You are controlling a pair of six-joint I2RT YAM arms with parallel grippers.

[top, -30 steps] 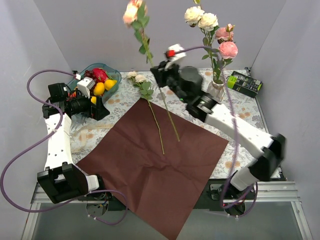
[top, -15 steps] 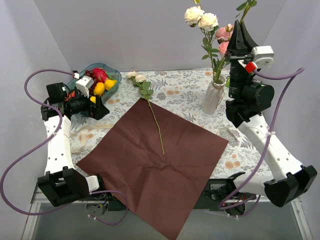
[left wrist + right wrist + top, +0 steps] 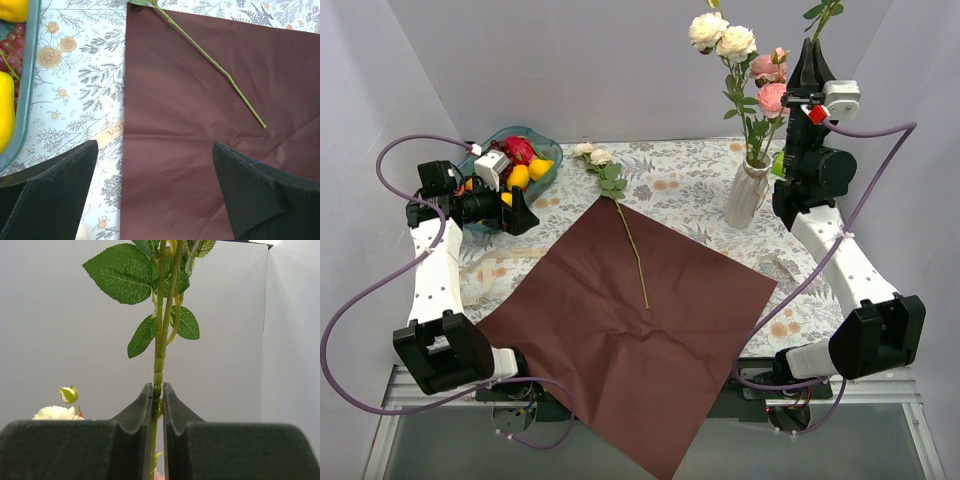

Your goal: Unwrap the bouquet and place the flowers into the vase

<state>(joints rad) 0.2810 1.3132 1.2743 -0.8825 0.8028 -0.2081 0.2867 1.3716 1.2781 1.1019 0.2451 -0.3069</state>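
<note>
1 rose stem is clamped upright in the right claw, held high just right of the vase, whose mouth lies below and leftward; the left claw is spread empty, well apart.

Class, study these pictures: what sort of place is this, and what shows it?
Most likely a robotics lab cell staged as a home table: plain grey walls box it in, a left arm and right arm stand at the near edge, and a floral tablecloth carries a vase and fruit bowl.
</note>
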